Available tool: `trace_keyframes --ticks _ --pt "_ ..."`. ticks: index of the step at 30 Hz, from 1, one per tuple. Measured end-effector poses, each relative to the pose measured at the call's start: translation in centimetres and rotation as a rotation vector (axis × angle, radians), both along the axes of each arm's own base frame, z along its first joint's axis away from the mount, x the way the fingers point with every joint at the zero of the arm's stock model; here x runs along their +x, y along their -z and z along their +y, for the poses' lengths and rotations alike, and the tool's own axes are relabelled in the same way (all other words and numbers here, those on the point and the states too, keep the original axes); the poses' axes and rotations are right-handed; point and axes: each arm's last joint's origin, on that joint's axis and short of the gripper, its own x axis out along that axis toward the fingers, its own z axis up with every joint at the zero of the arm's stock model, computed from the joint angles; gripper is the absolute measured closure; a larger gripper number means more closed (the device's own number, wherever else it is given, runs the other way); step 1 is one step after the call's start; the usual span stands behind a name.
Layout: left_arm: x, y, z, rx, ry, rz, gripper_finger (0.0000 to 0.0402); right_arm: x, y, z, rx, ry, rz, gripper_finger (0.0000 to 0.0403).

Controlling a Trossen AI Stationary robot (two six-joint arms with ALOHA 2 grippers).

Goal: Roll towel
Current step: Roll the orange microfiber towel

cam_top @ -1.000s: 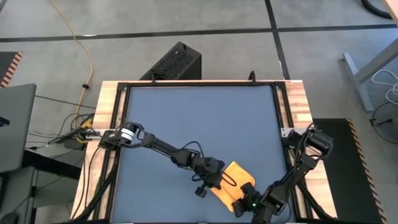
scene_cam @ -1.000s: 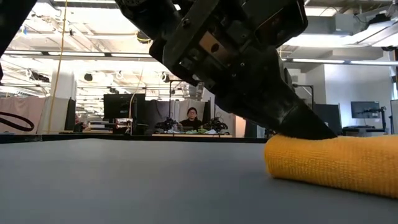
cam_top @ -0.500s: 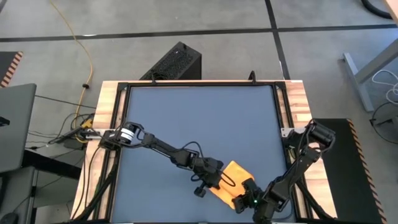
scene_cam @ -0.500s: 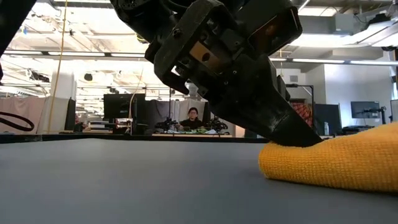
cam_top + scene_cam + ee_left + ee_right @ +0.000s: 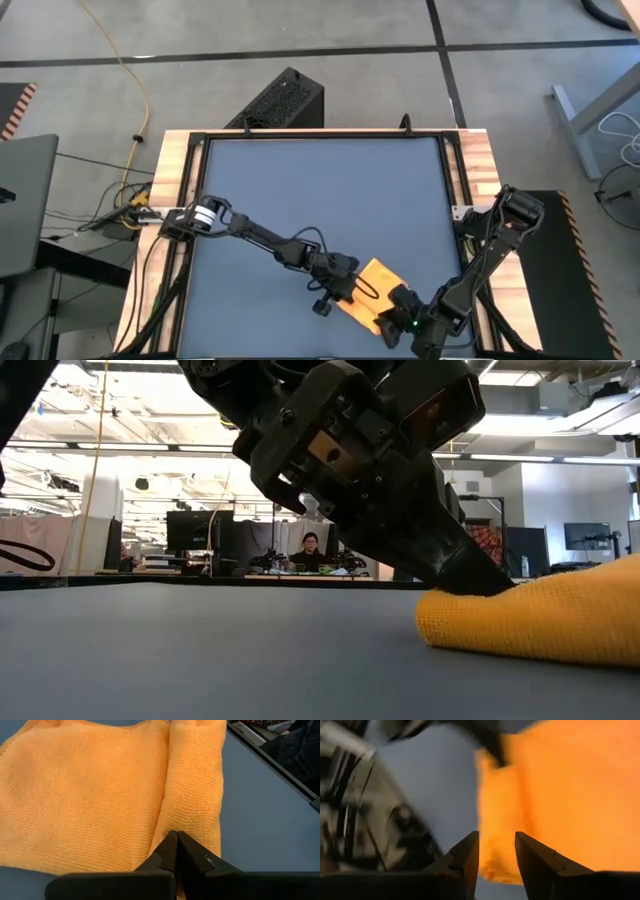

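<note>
While the yellow towel [image 5: 368, 292] lies partly rolled near the front edge of the dark blue counter [image 5: 320, 190], we press our left gripper [image 5: 175, 840] down on its rolled fold, fingers [image 5: 167, 851] closed together and empty. Our right gripper [image 5: 496, 842] hovers at the towel's other side, fingers parted, an edge of cloth showing between them.

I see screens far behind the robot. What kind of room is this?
Probably a big open lab or workshop office. Behind the dark blue table sit monitors at desks, with a person at one, strip lights overhead, and a concrete floor with loose cables.
</note>
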Motion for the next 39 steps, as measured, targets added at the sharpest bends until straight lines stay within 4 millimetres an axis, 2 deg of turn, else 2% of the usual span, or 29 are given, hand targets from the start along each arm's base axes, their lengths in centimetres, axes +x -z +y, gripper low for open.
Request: trace_keyframes --ticks 6,10,15,21,24,31,35,39 --pt "0.2 0.0 0.9 -0.007 -0.021 0.006 0.0401 1.1 -0.4 0.5 -0.245 -0.303 -0.087 0.0251" --pt "0.3 0.0 1.1 -0.018 -0.014 0.012 0.0401 1.7 -0.5 -0.1 -0.367 -0.394 -0.057 0.0251" --pt "0.3 0.0 1.1 -0.015 -0.009 0.008 0.0401 2.7 -2.4 -0.6 -0.519 -0.523 0.050 0.0251" --pt "0.4 -0.1 1.1 -0.009 0.001 -0.020 0.0401 3.8 -4.3 -1.6 -0.481 -0.547 0.171 0.0251" --pt "0.6 -0.4 1.1 -0.006 0.004 -0.031 0.0401 4.0 -3.8 -1.5 -0.430 -0.524 0.199 0.0251" --pt "0.7 -0.6 1.0 0.003 0.026 -0.049 0.0401 4.2 -0.4 -0.2 -0.362 -0.499 0.305 0.0255" --pt "0.7 -0.6 1.0 0.002 0.037 -0.051 0.0401 4.0 0.8 0.4 -0.350 -0.478 0.337 0.0273" --pt "0.8 -0.8 0.9 0.000 0.042 -0.070 0.0401 3.6 1.1 0.7 -0.354 -0.477 0.341 0.0300"
